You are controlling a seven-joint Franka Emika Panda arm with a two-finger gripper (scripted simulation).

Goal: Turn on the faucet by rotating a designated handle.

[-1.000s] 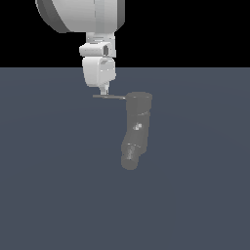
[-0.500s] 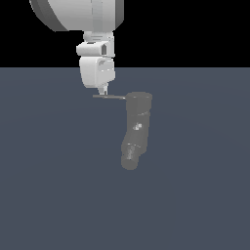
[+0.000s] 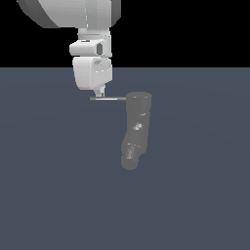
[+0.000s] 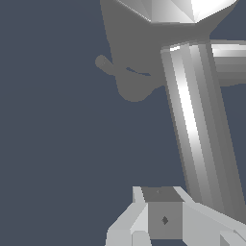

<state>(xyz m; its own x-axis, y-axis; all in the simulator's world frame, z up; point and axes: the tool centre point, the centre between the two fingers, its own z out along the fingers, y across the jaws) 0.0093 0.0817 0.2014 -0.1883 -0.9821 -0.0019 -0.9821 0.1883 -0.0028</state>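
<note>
I'm seeing the white claw (image 3: 101, 93) hanging right over the thin grey rod handle (image 3: 110, 99) of the dull grey cylindrical faucet (image 3: 136, 128); can't tell whether it's clenched.

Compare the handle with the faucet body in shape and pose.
The handle is a thin straight rod; the faucet is a thick cylinder. The handle lies level, sticking out toward the exterior view's left; the faucet runs downward and bends near its spout. Both are dull grey.

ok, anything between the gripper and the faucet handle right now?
Nothing visible. The gripper sits directly over the free end of the handle, at or near contact. The faucet body lies off toward the exterior view's right, out of that path.
</note>
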